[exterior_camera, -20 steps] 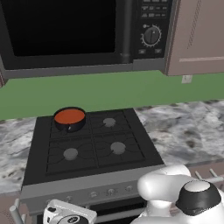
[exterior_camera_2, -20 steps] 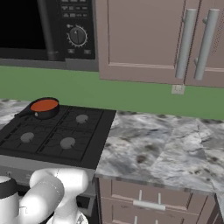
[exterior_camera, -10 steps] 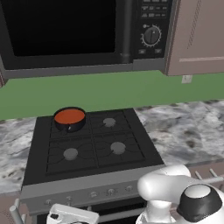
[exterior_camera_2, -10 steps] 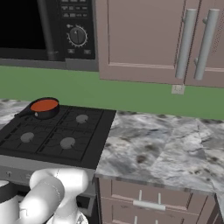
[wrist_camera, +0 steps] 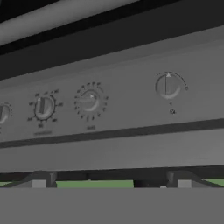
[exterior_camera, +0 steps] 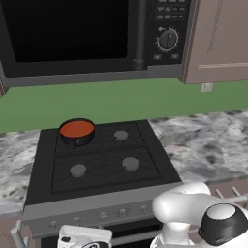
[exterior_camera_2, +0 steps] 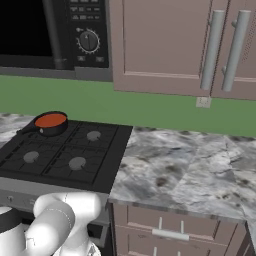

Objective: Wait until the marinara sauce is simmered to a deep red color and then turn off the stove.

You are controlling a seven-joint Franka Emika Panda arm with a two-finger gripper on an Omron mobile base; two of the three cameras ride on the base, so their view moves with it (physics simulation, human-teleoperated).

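three small round grey knobs (wrist_camera: pixel 89 101) with tick marks face the hand camera now, set in the grey front panel of the black four-burner gas stove (exterior_camera: pixel 104 162). over the last second the white arm has barely moved in front of that panel: in the left base view the hand (exterior_camera: pixel 85 238) is still at the bottom edge below the knob row, and in the right base view the white elbow sits about where it was before. i read that as the arm settling into place at the knobs, ready to switch off when the time comes.

nothing about the flat round orange-red marinara sauce (exterior_camera: pixel 76 129) has changed in that time; it fills the small black round pot (exterior_camera: pixel 77 140) on the back left burner, and to my eye it looks more orange-red than deep red, so the waiting may not be over.

of the end effector (wrist_camera: pixel 111 183), the two dark tips stand well apart at the bottom of the hand view, with nothing between them and, as far as i can judge, short of touching the panel. which knob governs the back left burner i cannot tell.
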